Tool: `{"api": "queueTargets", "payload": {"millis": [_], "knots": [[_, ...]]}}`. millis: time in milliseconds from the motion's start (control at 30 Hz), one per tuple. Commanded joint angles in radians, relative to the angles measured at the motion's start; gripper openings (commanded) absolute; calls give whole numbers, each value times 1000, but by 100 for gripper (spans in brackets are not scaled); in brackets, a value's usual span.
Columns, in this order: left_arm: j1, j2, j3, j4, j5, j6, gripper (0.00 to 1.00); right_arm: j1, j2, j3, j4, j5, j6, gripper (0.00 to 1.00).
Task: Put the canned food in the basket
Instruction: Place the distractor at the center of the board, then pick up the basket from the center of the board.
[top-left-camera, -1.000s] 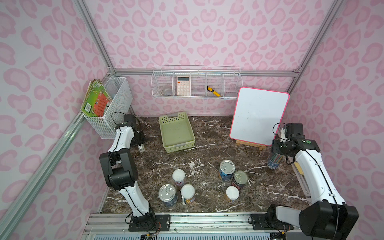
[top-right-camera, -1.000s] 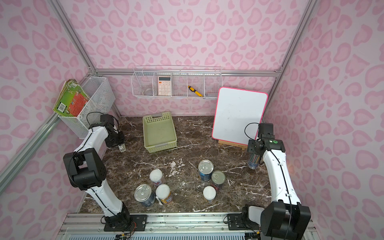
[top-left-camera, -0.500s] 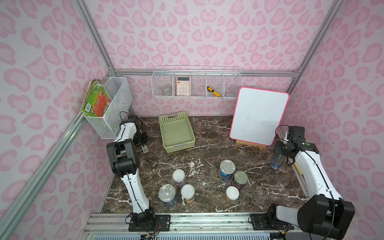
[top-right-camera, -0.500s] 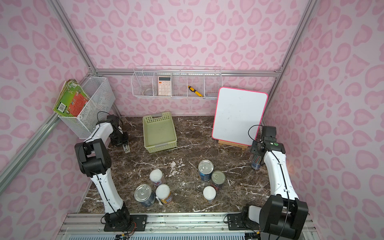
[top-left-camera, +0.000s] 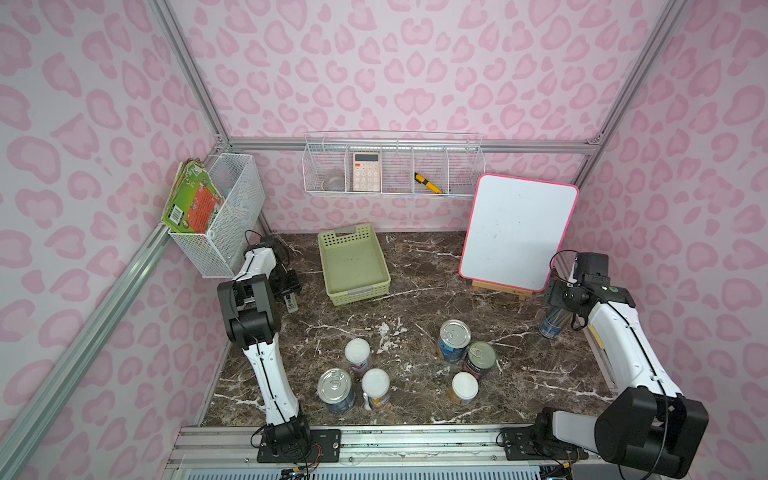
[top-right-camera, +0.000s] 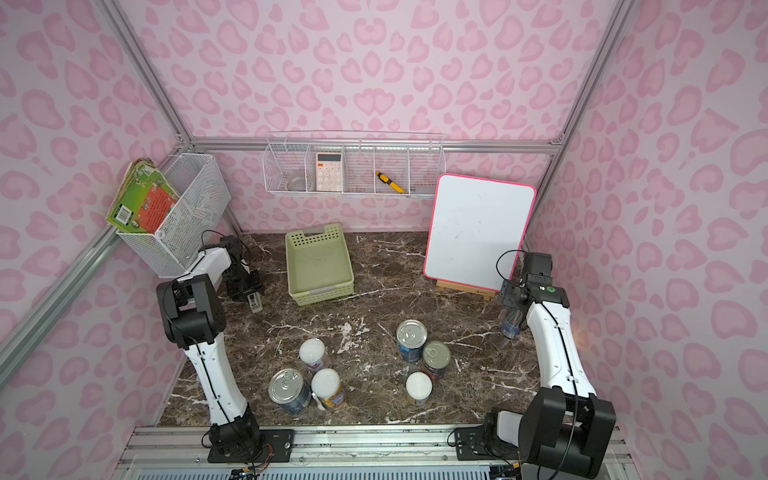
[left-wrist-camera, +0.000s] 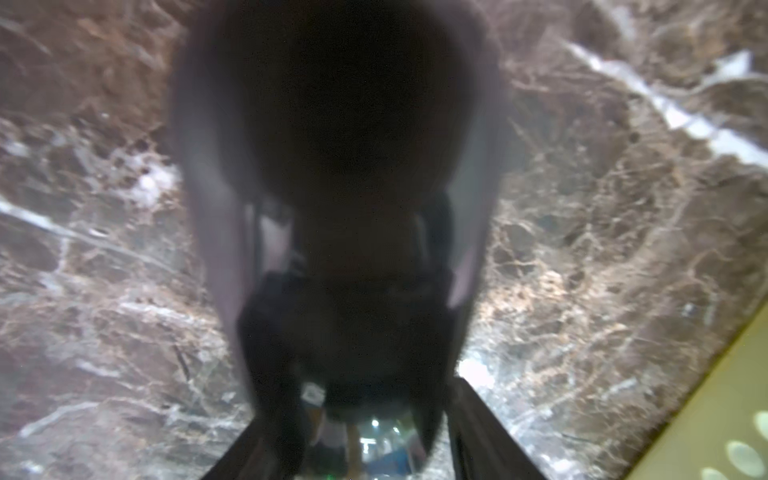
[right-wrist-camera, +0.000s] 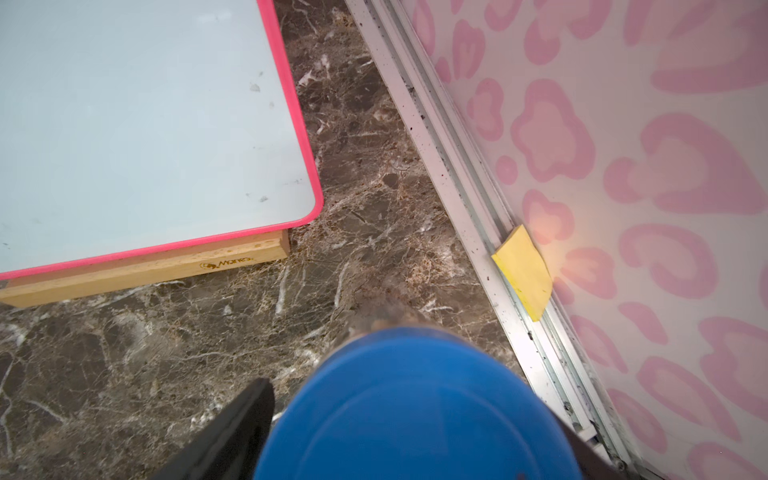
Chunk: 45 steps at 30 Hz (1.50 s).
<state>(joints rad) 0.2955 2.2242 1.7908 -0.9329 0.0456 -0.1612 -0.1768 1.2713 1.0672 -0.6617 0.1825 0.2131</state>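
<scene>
Six upright cans (top-left-camera: 455, 334), green basket (top-left-camera: 354, 266) well behind

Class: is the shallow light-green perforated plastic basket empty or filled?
Empty. The light-green plastic basket shows only bare floor in both top views; the cans stand outside.

Dark marble table (top-left-camera: 415, 299), veined white. The basket (top-left-camera: 359, 293) sits near its back edge, long side running front to back. A small white object (top-left-camera: 292, 303), too small to identify, lies left of it. At back right a whiteboard (top-left-camera: 517, 237) leans on a wooden stand (top-left-camera: 503, 289). A blue-capped tube (top-left-camera: 549, 328) stands by the right edge.

Six cans (top-right-camera: 411, 332) stand toward the front in two threes:
- **Left three:** a silver-top can (top-left-camera: 336, 385), a white-lid can (top-left-camera: 376, 384) just beside it, and another white-lid can (top-left-camera: 357, 351) behind them.
- **Right three:** a blue can (top-left-camera: 455, 336) rearmost, a dark can (top-left-camera: 481, 358) just beside it, and a white-lid can (top-left-camera: 464, 386) in front
</scene>
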Motion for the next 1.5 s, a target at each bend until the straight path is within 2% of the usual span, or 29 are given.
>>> {"api": "queueTargets", "payload": {"millis": [0, 133, 167, 200, 233, 433, 567, 633, 733, 900, 1067, 1167, 1300, 1467], "knots": [[1, -31, 2, -17, 37, -15, 62, 2, -5, 8, 12, -2, 0, 90], [-4, -115, -12, -7, 53, -26, 65, 2, -27, 23, 5, 10, -4, 94], [-5, -138, -8, -13, 61, -27, 68, 2, -31, 30, 0, 12, -6, 95], [-6, -160, -6, -14, 67, -28, 86, 2, -36, 40, -1, 15, -7, 95], [-6, -178, -2, -16, 73, -30, 88, 2, -41, 46, -1, 11, -9, 95], [-46, -278, 25, -39, 98, -21, 92, 4, -73, 134, -18, 1, -35, 96], [-116, -328, 21, -24, 170, 37, 93, 13, -115, 192, -27, -87, -45, 96], [-158, -324, 42, -38, 163, 48, 94, 36, -136, 215, -24, -127, -43, 96], [-186, -272, 89, -73, 141, 23, 94, 126, -169, 250, -19, -146, -33, 95], [-216, -177, 152, -106, 127, 17, 92, 386, -139, 365, -45, -98, 20, 92], [-238, -86, 210, -125, 120, 12, 84, 705, -3, 455, 1, -73, 57, 89], [-246, -46, 219, -110, 116, 9, 72, 818, 138, 515, 39, -109, 68, 86], [-246, 4, 226, -112, 107, 6, 53, 902, 320, 562, 135, -129, 67, 81], [-250, 39, 223, -95, 123, 6, 30, 902, 572, 719, 135, -184, 50, 80]]}}
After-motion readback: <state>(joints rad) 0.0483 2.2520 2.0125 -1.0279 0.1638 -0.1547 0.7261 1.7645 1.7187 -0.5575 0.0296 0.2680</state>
